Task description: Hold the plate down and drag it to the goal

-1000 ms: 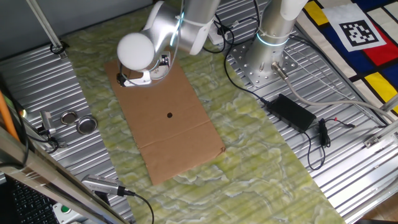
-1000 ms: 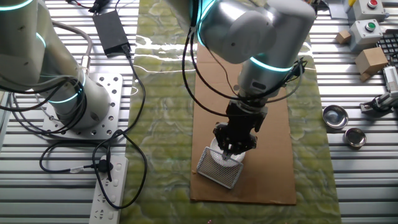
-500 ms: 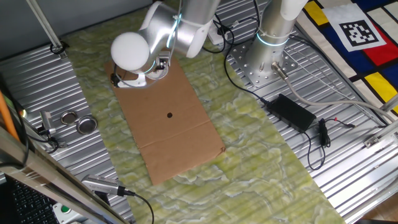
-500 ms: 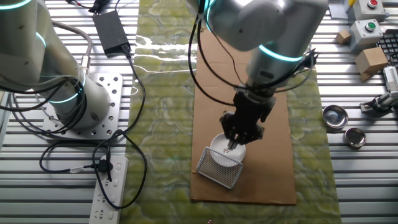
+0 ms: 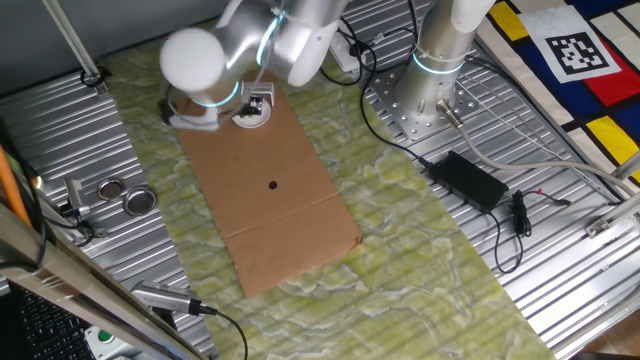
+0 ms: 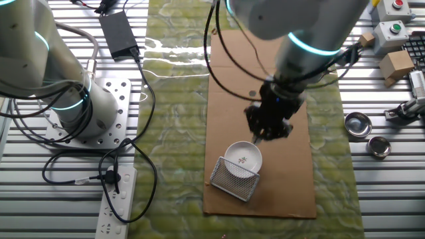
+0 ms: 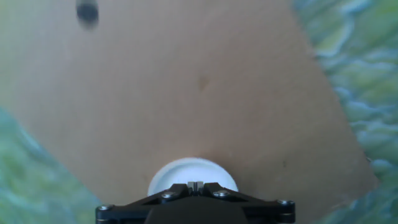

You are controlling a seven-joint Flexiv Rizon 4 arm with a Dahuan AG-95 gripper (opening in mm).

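The plate (image 6: 242,158) is a small white round dish with a tiny dark mark at its centre. It lies near one end of a brown cardboard sheet (image 6: 229,99) and touches a wire mesh basket (image 6: 232,179). It also shows in both fixed views (image 5: 250,113) and in the hand view (image 7: 193,172). My gripper (image 6: 268,133) hangs above the cardboard beside the plate and does not touch it. In the hand view the gripper (image 7: 195,185) has its jaws together with nothing between them. A dark dot (image 5: 273,184) marks the middle of the cardboard.
Two silvery tins (image 6: 358,123) (image 6: 379,147) stand on the metal slats beside the green mat. A black power adapter (image 5: 475,178) with cables lies by the robot base (image 5: 430,95). A power strip (image 6: 119,199) lies at the front left.
My gripper has risen off the plate and moved away along the cardboard towards its middle. The plate has stayed by the wire basket.
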